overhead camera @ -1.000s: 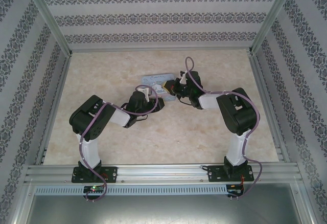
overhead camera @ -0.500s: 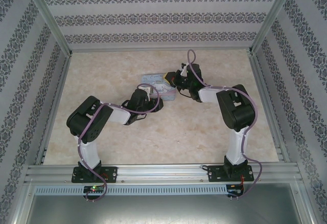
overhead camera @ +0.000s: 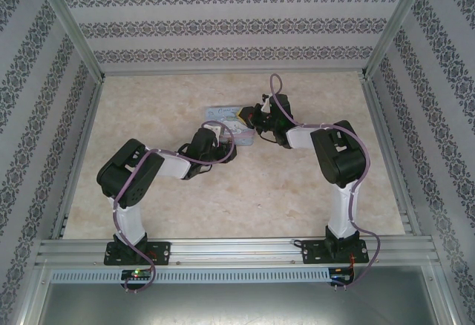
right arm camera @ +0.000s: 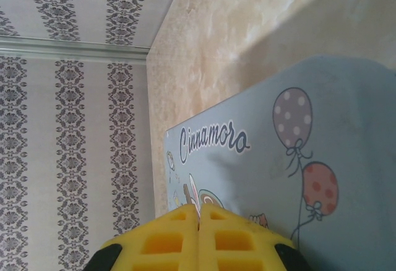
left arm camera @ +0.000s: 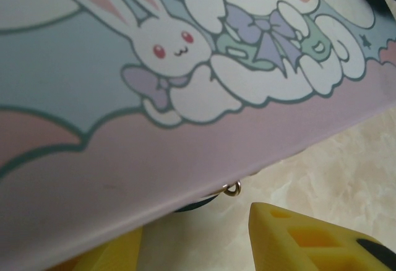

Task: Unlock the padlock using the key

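**Padlock** (left arm camera: 197,204). You get little of it: a dark sliver and a small metal ring (left arm camera: 232,189) peeping from under the lower edge of the tin (left arm camera: 185,116). That this is the lock is a judgement. Its long axis cannot be told.

**Left hand** (left arm camera: 192,237). The fingers are apart, roughly half spread, with the tin's edge lying over the gap. You cannot tell whether they pinch the tin. The dark sliver sits just ahead of them, so this is your nearer hand.

**Right hand** (right arm camera: 199,215). The pads are pressed together and nothing is seen between them. It hangs over the tin's lid, close to the printed lettering.

**Key.** It is too small to place. If it is held, the yellow pads hide it.

**Relation to mind.** The lock seems to sit at the tin edge facing the left hand. The right hand would likely have to come round or under that edge to reach the keyhole.

**Surface.** The table (overhead camera: 163,110) is pale, marbled and flat.

**Room.** Patterned walls (overhead camera: 237,24) stand on three sides and a metal rail (overhead camera: 237,247) runs along the near edge. Both arms crowd the tin mid-table.
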